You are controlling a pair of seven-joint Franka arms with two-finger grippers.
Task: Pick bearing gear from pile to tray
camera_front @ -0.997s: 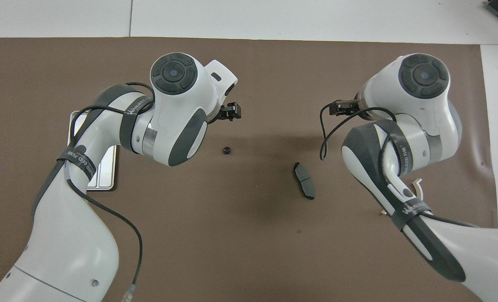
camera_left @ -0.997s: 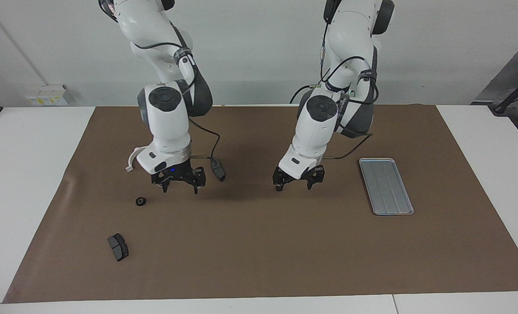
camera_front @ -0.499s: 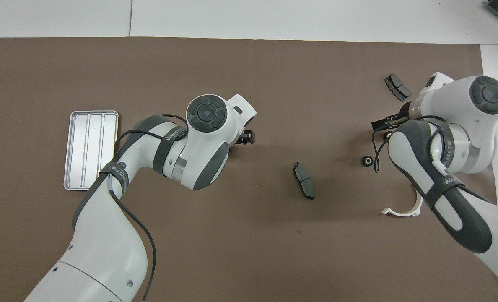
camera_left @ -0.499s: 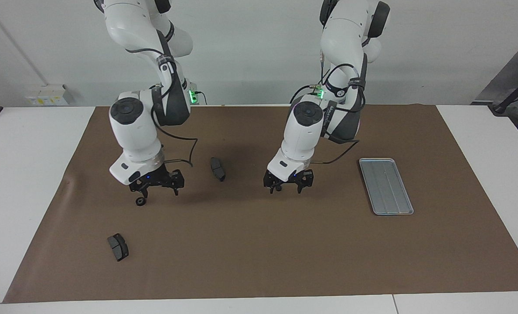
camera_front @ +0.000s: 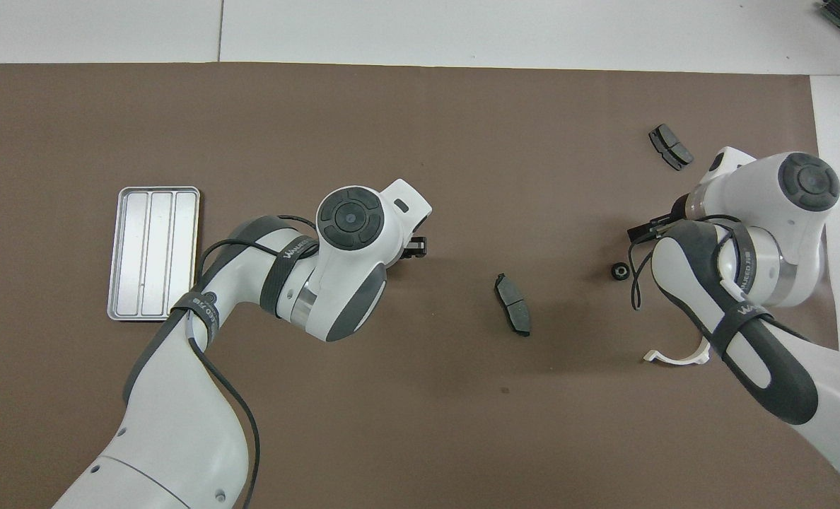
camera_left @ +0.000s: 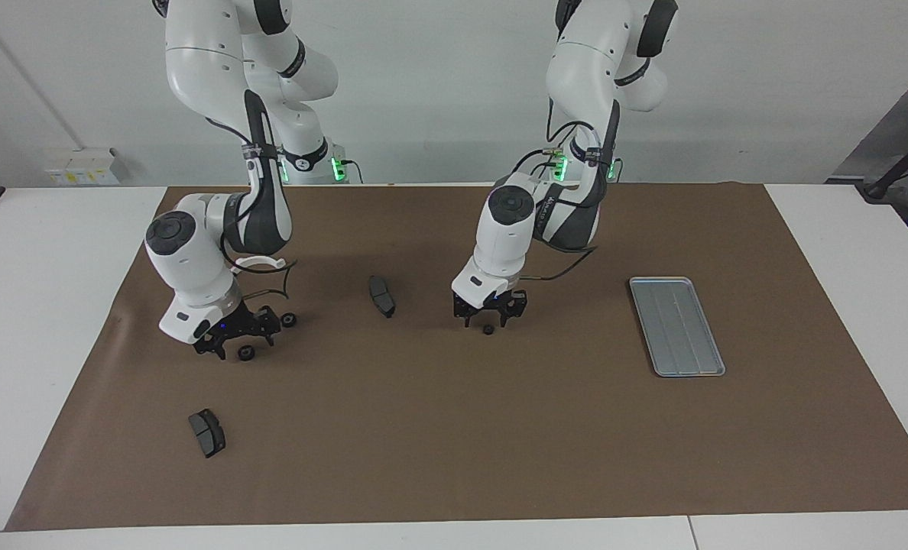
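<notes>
A small black gear (camera_left: 488,330) is seen on the mat directly beneath the left gripper (camera_left: 486,319), between its part-open fingers, not gripped. The tray (camera_left: 676,326) is empty. Right gripper (camera_left: 228,347) is open beside another gear (camera_left: 246,353).

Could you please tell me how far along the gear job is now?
Nothing is done: the tray is empty. In hand: the left gripper, open, is low over a small black gear, not gripping it. The right gripper, open, is beside a second gear, a third gear close by. Left: all three to carry over.
</notes>
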